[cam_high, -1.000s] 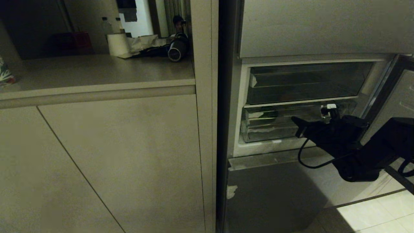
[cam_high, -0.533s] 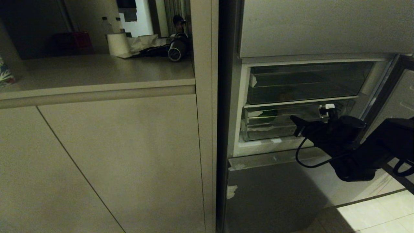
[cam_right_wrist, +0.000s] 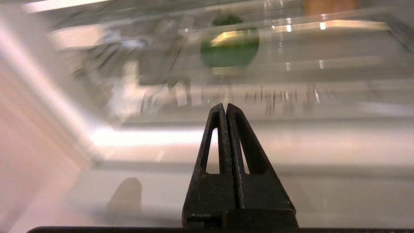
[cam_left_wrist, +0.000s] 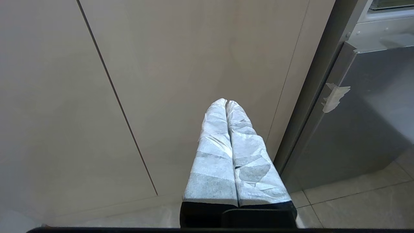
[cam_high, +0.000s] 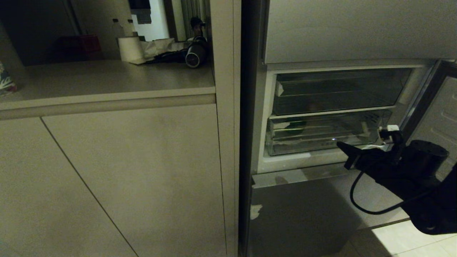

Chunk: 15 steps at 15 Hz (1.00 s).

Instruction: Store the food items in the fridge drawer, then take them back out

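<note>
The fridge (cam_high: 357, 32) fills the right half of the head view, with its grey steel panels above and below an open compartment. To the left of the fridge a beige cabinet front (cam_high: 125, 178) is seen, topped by a bench (cam_high: 107, 78) on which a paper roll (cam_high: 130, 49) and a hair dryer (cam_high: 194, 55) are set far back.

Inside the fridge's open compartment two clear drawers are stacked. The upper drawer (cam_high: 339, 91) is shut in its slot, and a dim orange-brown lump (cam_high: 314, 106) can be made out behind its front, though only faintly. The lower fridge drawer (cam_high: 321, 137), with white tape scraps on its front, is pushed in flush with the fridge's frame. A green pepper-like lump (cam_high: 294, 125) is seen through the clear front at the drawer's left end; in the right wrist view it appears as a green blur (cam_right_wrist: 229, 51) behind the plastic.

The right end effector (cam_high: 343, 147) is held low in front of the fridge, just outside the lower drawer's right part and pointed toward it. Its black fingers (cam_right_wrist: 223, 129) are pressed fully together, and nothing is gripped between them.

The left end effector (cam_left_wrist: 227, 103) is parked before the cabinet front, left of the fridge's lower steel panel (cam_left_wrist: 372, 113). Its white-wrapped fingers (cam_left_wrist: 213, 155) are closed against each other, with nothing held.
</note>
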{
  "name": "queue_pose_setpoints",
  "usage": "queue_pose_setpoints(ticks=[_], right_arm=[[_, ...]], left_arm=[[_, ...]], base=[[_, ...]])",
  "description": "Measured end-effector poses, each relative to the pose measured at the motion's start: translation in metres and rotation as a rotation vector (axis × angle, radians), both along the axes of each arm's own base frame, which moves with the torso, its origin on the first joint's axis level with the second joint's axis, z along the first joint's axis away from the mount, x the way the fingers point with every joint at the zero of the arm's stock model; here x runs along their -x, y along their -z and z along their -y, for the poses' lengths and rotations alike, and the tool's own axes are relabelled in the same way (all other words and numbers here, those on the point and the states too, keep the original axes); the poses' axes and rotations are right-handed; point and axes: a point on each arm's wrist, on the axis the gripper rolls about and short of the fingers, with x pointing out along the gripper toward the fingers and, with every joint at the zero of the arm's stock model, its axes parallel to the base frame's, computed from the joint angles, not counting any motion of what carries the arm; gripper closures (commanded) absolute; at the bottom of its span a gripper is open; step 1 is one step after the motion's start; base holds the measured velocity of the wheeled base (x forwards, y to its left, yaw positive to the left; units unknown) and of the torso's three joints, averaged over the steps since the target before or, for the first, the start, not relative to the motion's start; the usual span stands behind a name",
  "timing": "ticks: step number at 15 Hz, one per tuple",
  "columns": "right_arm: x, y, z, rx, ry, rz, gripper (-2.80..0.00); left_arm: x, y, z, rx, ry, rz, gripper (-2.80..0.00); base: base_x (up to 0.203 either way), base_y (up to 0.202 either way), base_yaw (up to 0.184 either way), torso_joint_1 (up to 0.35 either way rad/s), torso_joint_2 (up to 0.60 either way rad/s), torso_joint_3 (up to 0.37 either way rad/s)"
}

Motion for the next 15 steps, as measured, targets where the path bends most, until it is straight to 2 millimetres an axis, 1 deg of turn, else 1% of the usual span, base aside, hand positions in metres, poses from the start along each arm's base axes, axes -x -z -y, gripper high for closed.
queue_pose_setpoints(ticks=[5, 7, 8, 11, 15], right_arm=[[0.095, -0.031, 0.001, 0.004, 0.053, 0.018, 0.0], [0.131, -0.035, 0.0, 0.004, 0.088, 0.028, 0.0], [0.145, -0.036, 0.0, 0.003, 0.11, 0.038, 0.0], [0.172, -0.051, 0.003, 0.003, 0.233, 0.137, 0.0], [0.2, -0.064, 0.005, 0.094, 0.349, 0.216, 0.0]], left_arm=[[0.0, 0.0, 0.0, 0.001, 0.0, 0.0, 0.0], [0.0, 0.0, 0.0, 0.001, 0.0, 0.0, 0.0], [0.0, 0.0, 0.0, 0.001, 0.0, -0.001, 0.0], [0.0, 0.0, 0.0, 0.001, 0.0, 0.0, 0.0], [0.0, 0.0, 0.0, 0.001, 0.0, 0.0, 0.0]], base=[[0.0, 0.0, 0.0, 0.0, 0.0, 0.0], [0.0, 0.0, 0.0, 0.0, 0.0, 0.0], [0.0, 0.0, 0.0, 0.0, 0.0, 0.0], [0.0, 0.0, 0.0, 0.0, 0.0, 0.0], [0.0, 0.0, 0.0, 0.0, 0.0, 0.0]])
